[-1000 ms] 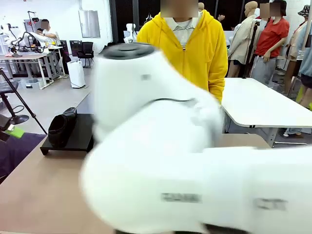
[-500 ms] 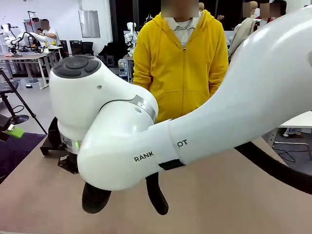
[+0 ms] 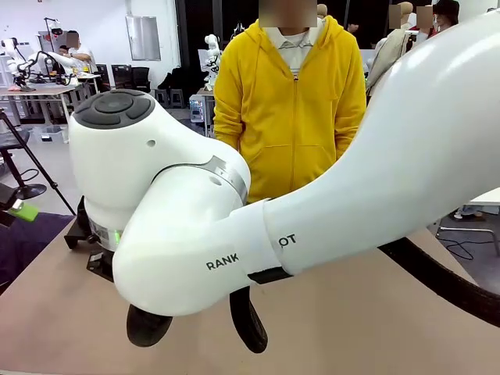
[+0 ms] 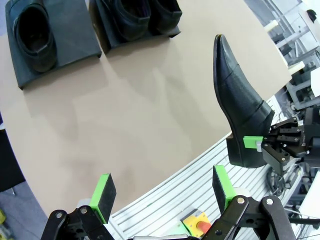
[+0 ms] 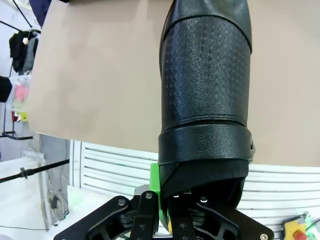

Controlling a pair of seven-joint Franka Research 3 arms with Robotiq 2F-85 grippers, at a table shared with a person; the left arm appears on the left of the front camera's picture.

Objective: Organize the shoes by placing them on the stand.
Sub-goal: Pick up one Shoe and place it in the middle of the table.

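Note:
My right gripper (image 4: 256, 144) is shut on the heel of a black shoe (image 4: 239, 105), which hangs over the table's near edge with its toe towards the stands. In the right wrist view that shoe (image 5: 206, 95) rises straight out of the right gripper (image 5: 167, 200). Below it in the left wrist view, my left gripper (image 4: 162, 186) stands open and holds nothing. One stand (image 4: 70, 30) bears a single shoe (image 4: 32, 32). The other stand (image 4: 98, 27) carries a pair of shoes (image 4: 135, 17). My right arm (image 3: 312, 203) crosses the front view from the right.
A person in a yellow hoodie (image 3: 291, 109) stands at the far side of the brown table (image 3: 367, 312). A corner of a stand (image 3: 74, 236) shows at the left behind the arm. A red stop button (image 4: 202, 226) sits off the table's near edge.
The right arm has swung across the front view and slowed down, shifting a little left and down. It now hides the stand and shoe that showed at the left a second ago.

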